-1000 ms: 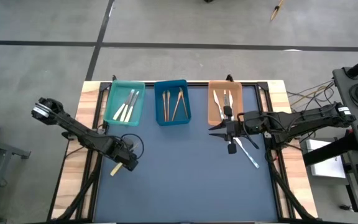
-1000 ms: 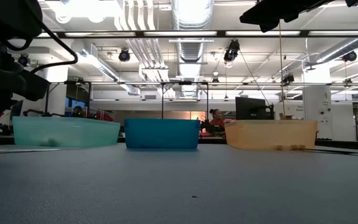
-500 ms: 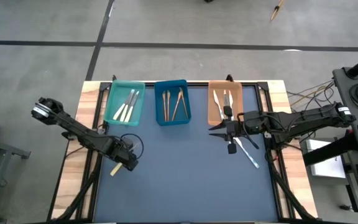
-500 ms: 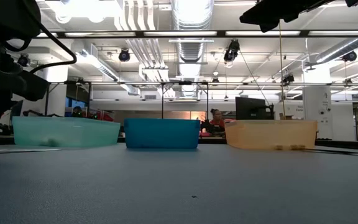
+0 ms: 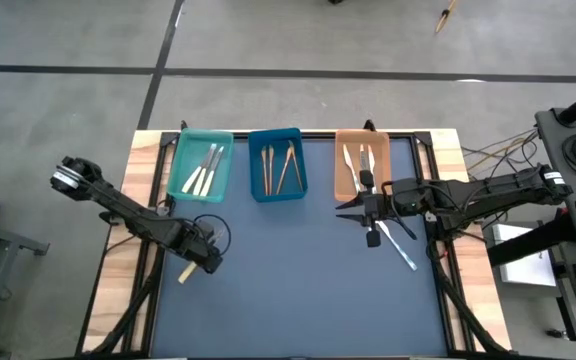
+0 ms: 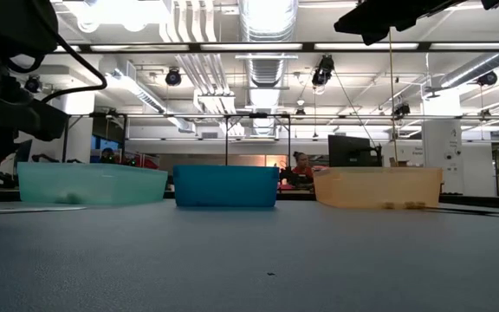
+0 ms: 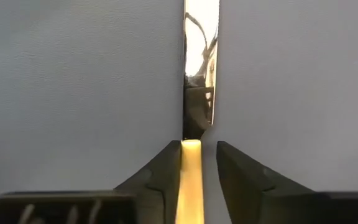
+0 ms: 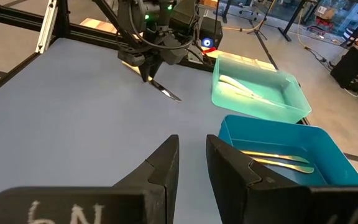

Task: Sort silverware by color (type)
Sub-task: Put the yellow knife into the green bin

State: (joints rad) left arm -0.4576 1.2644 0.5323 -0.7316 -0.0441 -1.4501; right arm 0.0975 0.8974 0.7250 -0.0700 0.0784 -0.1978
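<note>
The left gripper (image 5: 201, 256) sits low on the dark blue-grey table mat (image 5: 298, 290), near its left edge. Its fingers (image 7: 160, 177) are drawn in narrow astride a cream-yellow handled knife (image 7: 192, 177). One finger lies against the handle, and the other shows a sliver of gap, so I would call this a straddle and not yet a firm pinch. The knife's shiny blade (image 7: 199, 68) runs straight ahead, flat on the mat, and from above the handle end (image 5: 186, 272) pokes out behind the claw. Only the left fingers have drawn closer together over the last second; both arms and every piece lie just as they did, which I read as the grasp closing and not a lift. The right gripper (image 5: 368, 214) hangs just in front of the orange rectangular plastic tray (image 5: 340, 180), its fingers (image 8: 163, 165) a narrow slot apart with nothing between them. A silver knife with a pale blue handle (image 5: 402, 245) lies loose on the mat just beside it. Further out, the teal rectangular plastic tray (image 5: 178, 170) holds cream pieces, the blue rectangular plastic tray (image 5: 256, 170) holds shiny copper-coloured ones, and the orange one holds silver ones. By my judgement only these two knives are left to sort.
</note>
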